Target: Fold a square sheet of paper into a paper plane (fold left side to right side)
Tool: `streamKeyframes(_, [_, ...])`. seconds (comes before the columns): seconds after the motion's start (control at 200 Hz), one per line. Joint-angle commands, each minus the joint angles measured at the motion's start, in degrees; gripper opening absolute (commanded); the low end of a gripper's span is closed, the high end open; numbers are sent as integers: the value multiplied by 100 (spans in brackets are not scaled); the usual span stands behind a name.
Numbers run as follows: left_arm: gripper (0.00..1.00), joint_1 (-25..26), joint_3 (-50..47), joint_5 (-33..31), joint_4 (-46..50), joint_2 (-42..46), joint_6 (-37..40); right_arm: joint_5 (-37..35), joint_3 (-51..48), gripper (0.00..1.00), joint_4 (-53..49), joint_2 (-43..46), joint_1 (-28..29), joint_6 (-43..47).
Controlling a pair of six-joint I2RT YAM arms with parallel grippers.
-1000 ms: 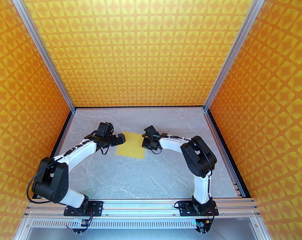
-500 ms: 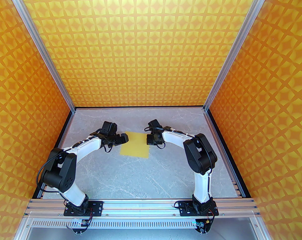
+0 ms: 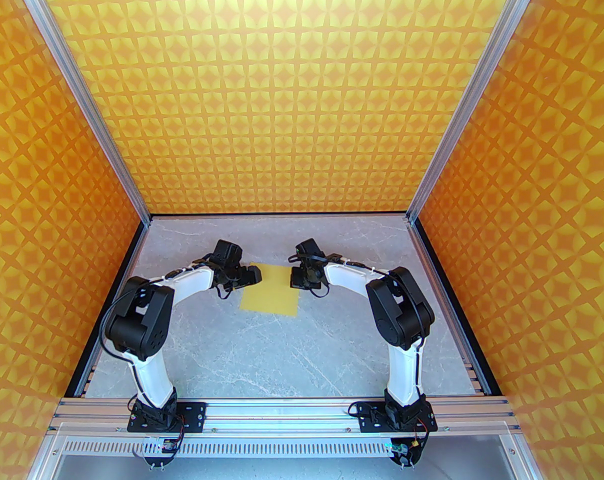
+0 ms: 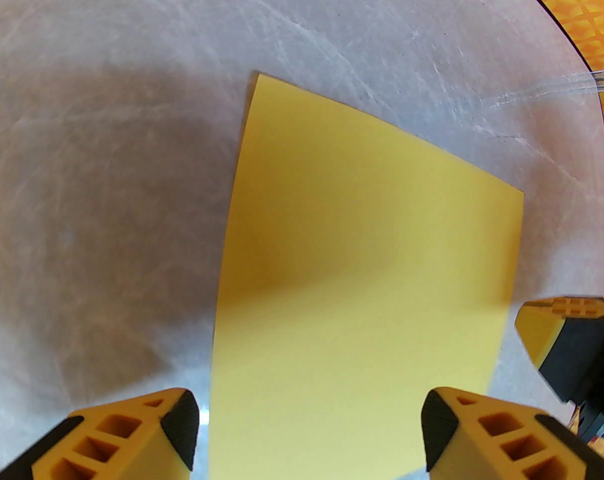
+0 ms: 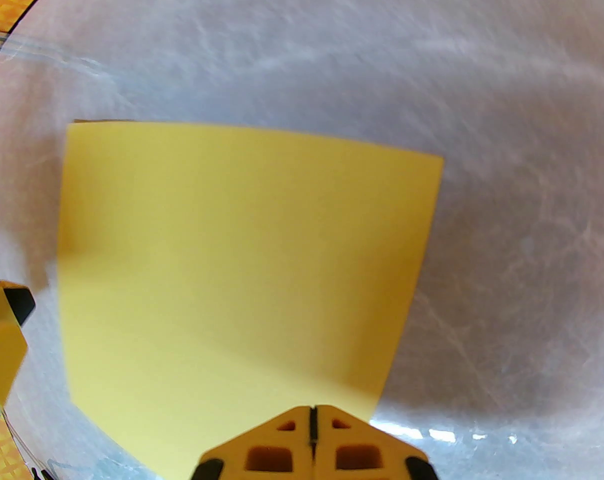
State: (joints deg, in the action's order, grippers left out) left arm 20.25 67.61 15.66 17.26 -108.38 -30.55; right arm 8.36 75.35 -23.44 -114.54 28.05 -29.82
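**A:** Entry one?

**B:** Square sheet of paper [image 3: 271, 290]. Plain bright yellow, no crease visible, lying flat. It serves as the reference for all the other entries.

**A:** Beneath the sheet?

**B:** Table [image 3: 262, 358], grey with a marble look, touching the sheet's underside.

**A:** On the sheet's left?

**B:** Left gripper [image 4: 312, 418], at the far-left corner of the sheet. Its fingers [image 4: 177, 418] are spread wide, one either side of the sheet's left edge in the wrist view. Nothing is clamped between them.

**A:** On the sheet's right?

**B:** Right gripper [image 5: 313, 410], at the far-right corner of the sheet. Its jaws are pressed fully together, with the tips over the sheet's right edge and no paper between them. I cannot tell whether the tips touch the sheet.

**A:** Behind and beside the sheet?

**B:** Star-patterned orange walls [image 3: 282, 93], well apart from it.
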Motion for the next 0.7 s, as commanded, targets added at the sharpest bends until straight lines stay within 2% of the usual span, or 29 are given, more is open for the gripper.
streamKeyframes(0.0, [80,32,135,-10,36,-171,185,-122,-131,0,171,-118,7,-164])
streamKeyframes(0.195, [80,178,113,-28,103,-412,217,-124,-171,0,178,-180,42,-144])
streamKeyframes(0.405, [80,497,61,-10,112,-239,142,-124,-222,0,177,-199,70,-121])
streamKeyframes(0.695, [81,630,-116,388,-194,-89,-266,-140,-252,0,168,-204,69,-103])
